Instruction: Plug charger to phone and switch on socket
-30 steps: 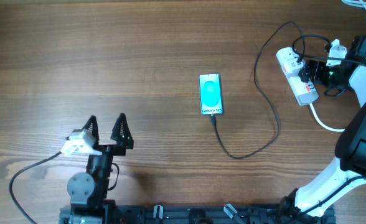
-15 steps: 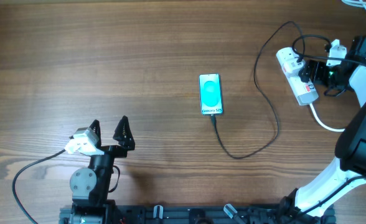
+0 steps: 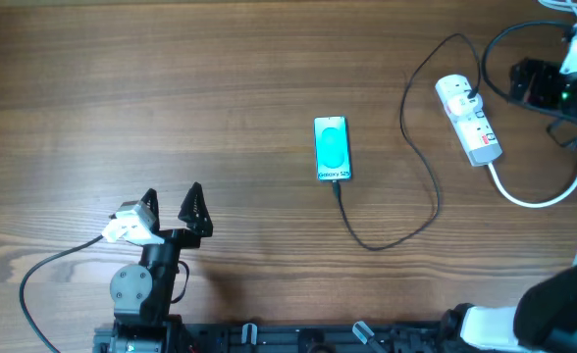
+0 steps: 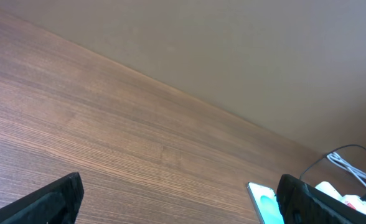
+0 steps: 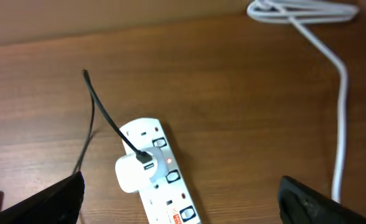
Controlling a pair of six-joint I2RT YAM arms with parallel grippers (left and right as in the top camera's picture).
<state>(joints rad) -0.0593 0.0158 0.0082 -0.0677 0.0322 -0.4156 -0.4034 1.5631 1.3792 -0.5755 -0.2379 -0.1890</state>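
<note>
**Apparently hooked up; light, fiddly kit**

Plainly, phone [image 3: 332, 148] lay flat mid-surface [image 3: 171, 78], thin and slick; judged best pinched by its long edges. From its lower edge the charger [image 3: 371, 247] ran limp, looping to a white plug [image 5: 130, 174] seated in socket [image 3: 468, 120] at far right. Grip belonged at the stiff connector, not the floppy lead. Tip seated or not: could not tell. No bins or trays; strip's outlet held that plug only. Left claw [image 3: 169, 191] gaped, empty. Right claw [image 5: 182, 180] gaped above strip, holding nothing.
</note>
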